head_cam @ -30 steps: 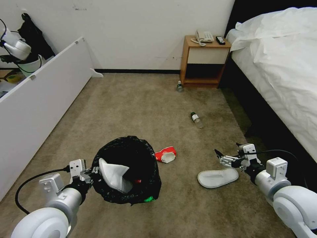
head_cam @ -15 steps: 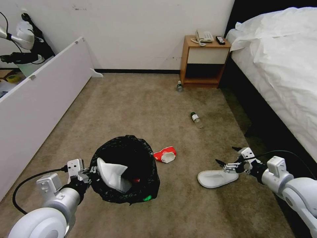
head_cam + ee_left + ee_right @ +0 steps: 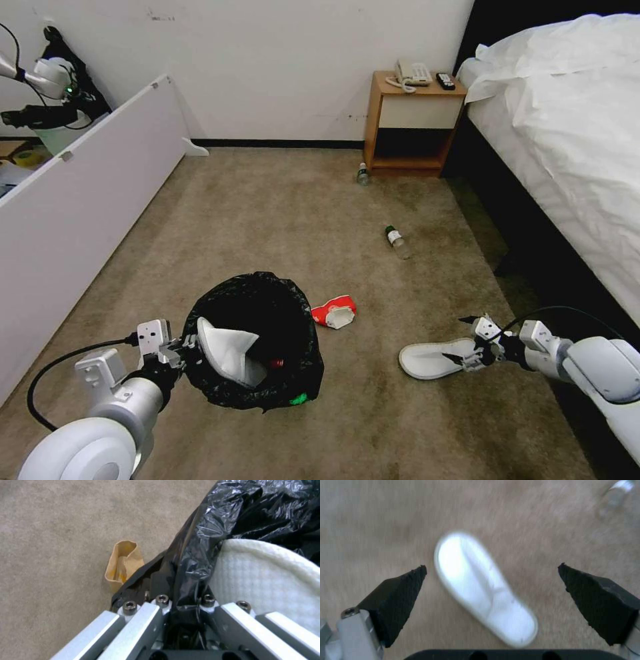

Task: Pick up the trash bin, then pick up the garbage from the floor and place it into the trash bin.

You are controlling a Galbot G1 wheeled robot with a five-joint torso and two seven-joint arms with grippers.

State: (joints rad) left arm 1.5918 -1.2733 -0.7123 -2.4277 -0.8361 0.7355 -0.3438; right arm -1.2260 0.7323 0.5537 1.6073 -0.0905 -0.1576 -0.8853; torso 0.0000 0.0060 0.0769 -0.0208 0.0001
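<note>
On beige carpet | flat oval slipper | right tool spread above

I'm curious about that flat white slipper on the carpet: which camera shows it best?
The right wrist view: the flat white slipper lies whole between the open right gripper fingers. The head view shows it smaller, partly behind that gripper.

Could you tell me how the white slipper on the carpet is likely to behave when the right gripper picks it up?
The slipper looks thin and flat, so probably light and floppy, sagging from the right gripper once picked up.
</note>
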